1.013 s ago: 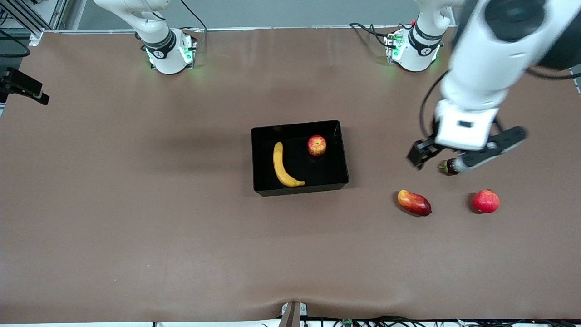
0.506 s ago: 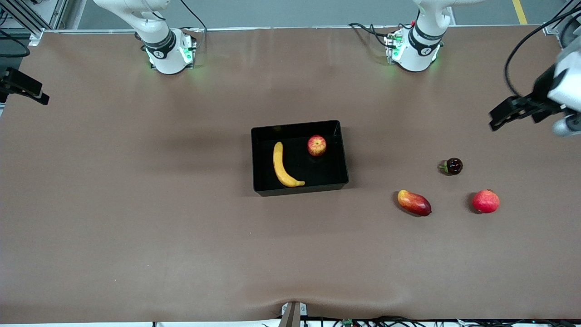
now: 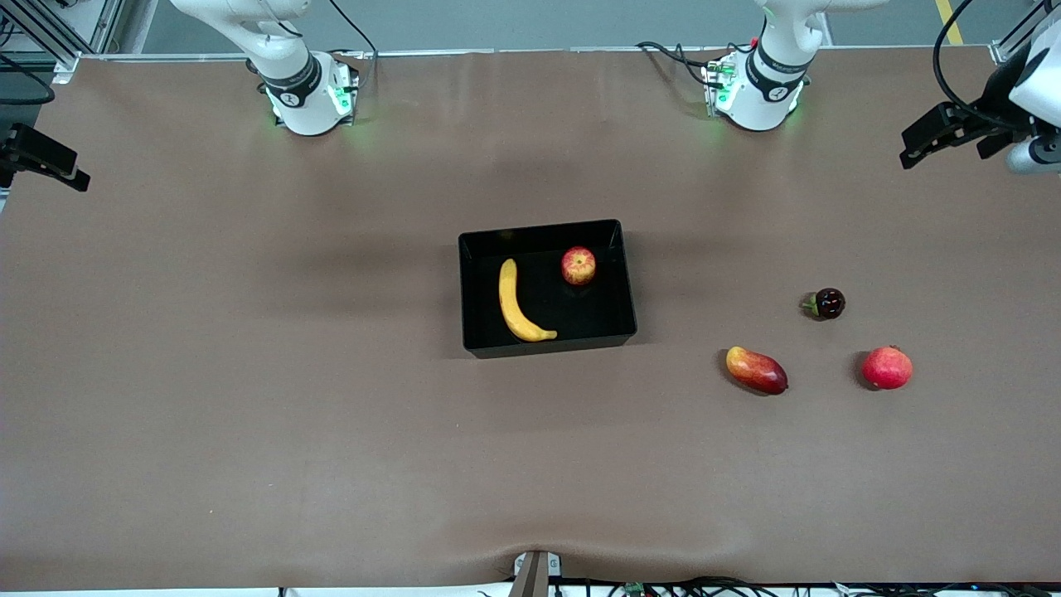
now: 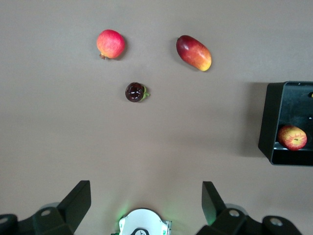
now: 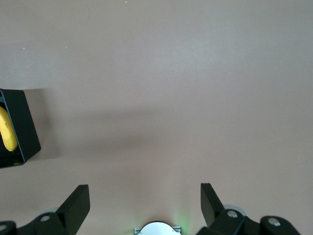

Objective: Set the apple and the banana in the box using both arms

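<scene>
Small red-yellow apple (image 3: 578,265) and long yellow banana (image 3: 515,303) lie in the black plastic box (image 3: 630,286); my left gripper (image 4: 146,200) and right gripper (image 5: 145,200) both gape empty.

This is looking like a robot lab. Two white robot arms (image 3: 290,75) are standing on a big brown table (image 3: 249,414), with wires (image 3: 663,587) hanging along its edge.

The left gripper (image 3: 932,145) has swung up and away from the small dark fruit (image 3: 826,303), which it had covered a second ago. It now hangs empty, fingers wide apart, over the desk (image 3: 249,373) edge at the left arm's end.
</scene>
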`<state>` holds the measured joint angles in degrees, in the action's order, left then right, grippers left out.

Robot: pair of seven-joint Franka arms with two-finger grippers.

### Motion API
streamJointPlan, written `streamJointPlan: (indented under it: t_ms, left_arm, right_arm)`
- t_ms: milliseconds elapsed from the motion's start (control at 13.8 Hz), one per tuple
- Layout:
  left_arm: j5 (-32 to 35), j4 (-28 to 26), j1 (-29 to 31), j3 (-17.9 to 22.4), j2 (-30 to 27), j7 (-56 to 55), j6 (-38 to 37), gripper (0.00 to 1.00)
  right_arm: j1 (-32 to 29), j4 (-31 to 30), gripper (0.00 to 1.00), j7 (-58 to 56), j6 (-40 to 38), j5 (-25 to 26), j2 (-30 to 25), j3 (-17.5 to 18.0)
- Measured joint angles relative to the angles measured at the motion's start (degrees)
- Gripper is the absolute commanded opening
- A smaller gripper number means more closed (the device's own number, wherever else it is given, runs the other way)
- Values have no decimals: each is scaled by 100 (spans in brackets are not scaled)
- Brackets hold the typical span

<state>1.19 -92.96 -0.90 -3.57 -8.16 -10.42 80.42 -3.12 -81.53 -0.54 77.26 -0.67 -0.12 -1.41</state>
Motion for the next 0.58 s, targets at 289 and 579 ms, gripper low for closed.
streamJointPlan:
  t_ms: [289, 579]
  left_arm:
    - [3, 175, 8, 29, -7, 1, -2, 100]
    - [44, 205, 10, 49, 10, 2, -2, 100]
  right_arm:
    - [0, 0, 100, 0, 0, 0, 0, 0]
    - [0, 0, 100, 0, 0, 0, 0, 0]
